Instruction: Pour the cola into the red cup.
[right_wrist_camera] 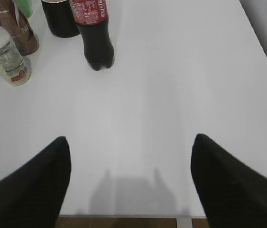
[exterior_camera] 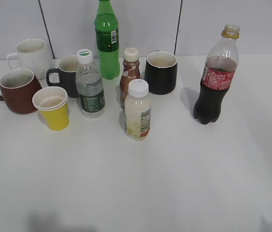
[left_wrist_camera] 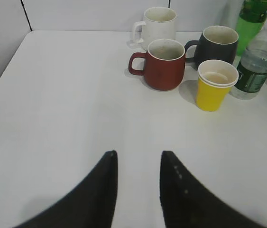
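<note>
A: Location of cola bottle (exterior_camera: 216, 77)? State of right gripper (right_wrist_camera: 131, 180)?
B: Upright, far right, apart from red cup (exterior_camera: 16, 90); jaws wide, empty. Left gripper (left_wrist_camera: 138, 185) parted, empty.
A: Risk?
B: Toppling if grasped high; spilling onto yellow paper cup (exterior_camera: 52, 107) near the mug.

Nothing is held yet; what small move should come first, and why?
Probably advance the right end effector toward the cola: it is open and empty, and the bottle stands upright, straight ahead. The red cup sits far left, near the left end effector.
</note>
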You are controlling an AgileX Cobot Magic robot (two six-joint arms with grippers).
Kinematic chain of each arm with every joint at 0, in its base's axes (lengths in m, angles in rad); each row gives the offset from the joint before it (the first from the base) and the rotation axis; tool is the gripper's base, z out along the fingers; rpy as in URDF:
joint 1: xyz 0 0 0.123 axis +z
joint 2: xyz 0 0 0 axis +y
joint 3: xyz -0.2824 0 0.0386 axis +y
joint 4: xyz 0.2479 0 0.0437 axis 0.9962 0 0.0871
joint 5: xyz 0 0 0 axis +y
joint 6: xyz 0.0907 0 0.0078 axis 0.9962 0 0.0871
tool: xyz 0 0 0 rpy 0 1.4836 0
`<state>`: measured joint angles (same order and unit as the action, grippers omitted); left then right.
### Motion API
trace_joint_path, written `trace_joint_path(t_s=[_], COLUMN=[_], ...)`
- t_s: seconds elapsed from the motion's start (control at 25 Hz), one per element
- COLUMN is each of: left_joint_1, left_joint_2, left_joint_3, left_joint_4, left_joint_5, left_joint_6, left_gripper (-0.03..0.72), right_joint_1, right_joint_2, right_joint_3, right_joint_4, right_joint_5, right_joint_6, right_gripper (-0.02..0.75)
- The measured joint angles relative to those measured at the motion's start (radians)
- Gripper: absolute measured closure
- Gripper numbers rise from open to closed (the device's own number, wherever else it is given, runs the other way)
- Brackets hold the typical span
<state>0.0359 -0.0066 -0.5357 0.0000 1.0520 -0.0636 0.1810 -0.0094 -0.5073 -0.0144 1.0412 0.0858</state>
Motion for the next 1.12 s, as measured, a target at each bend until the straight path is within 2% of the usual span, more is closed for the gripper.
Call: trace_joint_path(t_s=[0.56,0.64,0.8,0.92,1.12], left_joint_1=[0.000,0.000,0.000,0.000,0.000], left_joint_2=[0.003,0.035,0.253,0.553,1.132], left_joint_3=[-0.007,-0.014,0.034,0.078,0.082], left_joint_4=[-0.006,0.000,0.052,0.065,0.077], left_joint_5=[-0.023,-0.167,-0.736,-1.060,-1.500], left_joint_6=[0.000,0.000,0.000,0.000,0.000], left_gripper=[0.451,0.451,0.451,0.451,0.451], right_joint_1=[0.000,0.000,0.000,0.000,0.000], right_joint_2=[0.000,0.000,0.000,0.000,0.000], right_joint_3=[0.000,0.000,0.000,0.000,0.000], right_joint_4=[0.001,0.001,0.001,0.002,0.002], right_joint_5=[0.000,0.000,0.000,0.000,0.000], right_joint_6=[0.000,0.000,0.000,0.000,0.000], right_gripper=[0.147,0.147,0.147,0.148,0.148])
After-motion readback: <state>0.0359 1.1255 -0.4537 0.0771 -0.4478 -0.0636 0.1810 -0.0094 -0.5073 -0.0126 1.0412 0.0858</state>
